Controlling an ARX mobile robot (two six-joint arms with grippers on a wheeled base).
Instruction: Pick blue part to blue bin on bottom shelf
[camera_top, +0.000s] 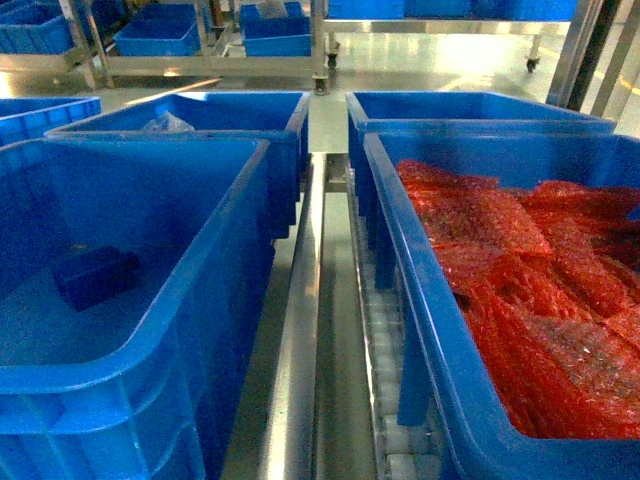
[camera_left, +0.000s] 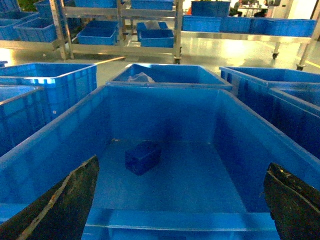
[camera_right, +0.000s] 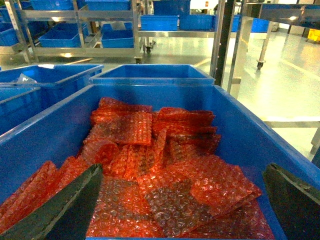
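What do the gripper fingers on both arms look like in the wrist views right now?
Only the finger ends show. The left gripper has two broad, dark, nearly black fingers tapering to blunt wedge tips, with scuffed, paler edges. The right gripper has matching dark wedge-shaped fingers with a matte surface. No cables or markings are in view, and neither arm appears in the head view.

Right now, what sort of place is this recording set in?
Likely a factory or warehouse parts area: blue crates sit in rows along a roller rail, more wheeled steel racks hold crates behind, and one crate holds red bubble-wrap bags.
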